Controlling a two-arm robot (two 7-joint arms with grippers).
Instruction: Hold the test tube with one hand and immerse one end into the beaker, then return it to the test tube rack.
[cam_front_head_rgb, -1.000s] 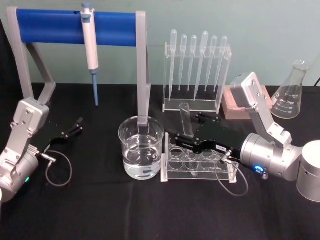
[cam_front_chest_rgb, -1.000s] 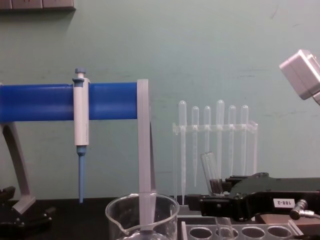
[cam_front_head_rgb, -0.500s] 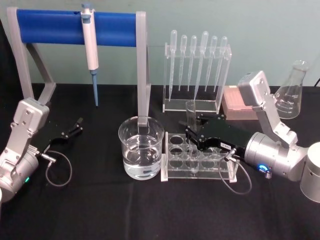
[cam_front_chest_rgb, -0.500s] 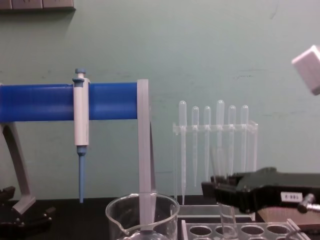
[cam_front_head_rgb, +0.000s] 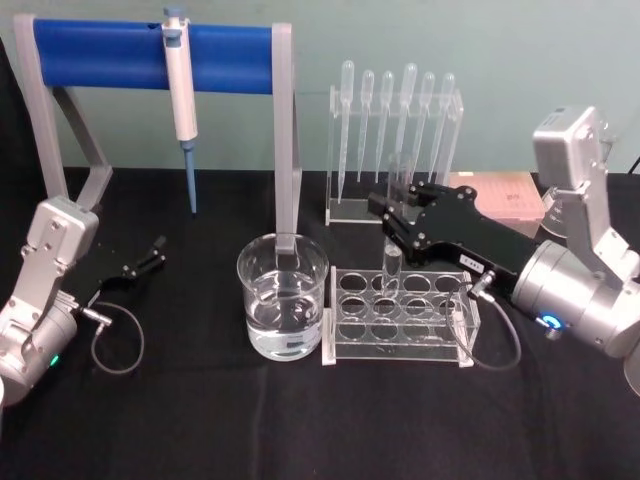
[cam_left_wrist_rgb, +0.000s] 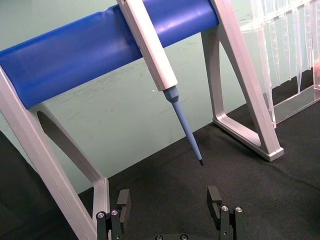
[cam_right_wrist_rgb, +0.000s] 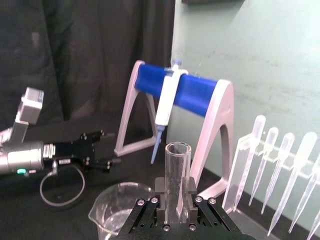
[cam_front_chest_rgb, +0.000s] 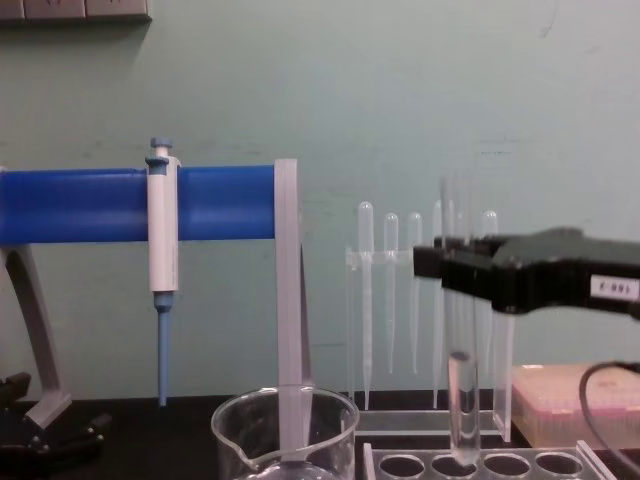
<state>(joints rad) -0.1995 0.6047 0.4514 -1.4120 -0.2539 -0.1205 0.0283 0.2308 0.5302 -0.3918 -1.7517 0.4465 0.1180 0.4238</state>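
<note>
The test tube (cam_front_head_rgb: 391, 262) stands upright in my right gripper (cam_front_head_rgb: 395, 218), which is shut on its upper part. Its round bottom hangs at the top of a back-row hole of the clear rack (cam_front_head_rgb: 400, 335). From the chest, the test tube (cam_front_chest_rgb: 461, 405) reaches down to the rack (cam_front_chest_rgb: 560, 466), with the right gripper (cam_front_chest_rgb: 455, 264) high on it. The beaker (cam_front_head_rgb: 283, 296), part full of clear liquid, stands left of the rack. The right wrist view has the tube (cam_right_wrist_rgb: 177, 172) clamped between the jaws and the beaker (cam_right_wrist_rgb: 120, 210) below. My left gripper (cam_left_wrist_rgb: 169, 202) is open, parked at the far left.
A blue-barred stand (cam_front_head_rgb: 150, 55) holding a pipettor (cam_front_head_rgb: 181, 95) rises behind the beaker, one grey leg (cam_front_head_rgb: 288, 150) close to it. A clear rack of plastic pipettes (cam_front_head_rgb: 395, 140) stands behind the gripper, with a pink box (cam_front_head_rgb: 500, 195) and a conical flask (cam_front_head_rgb: 558, 215) at right.
My right gripper has risen and drawn back toward the right, taking the tube from tilted to upright and lifting it until its bottom reaches the rack's top. The left arm has not moved.
</note>
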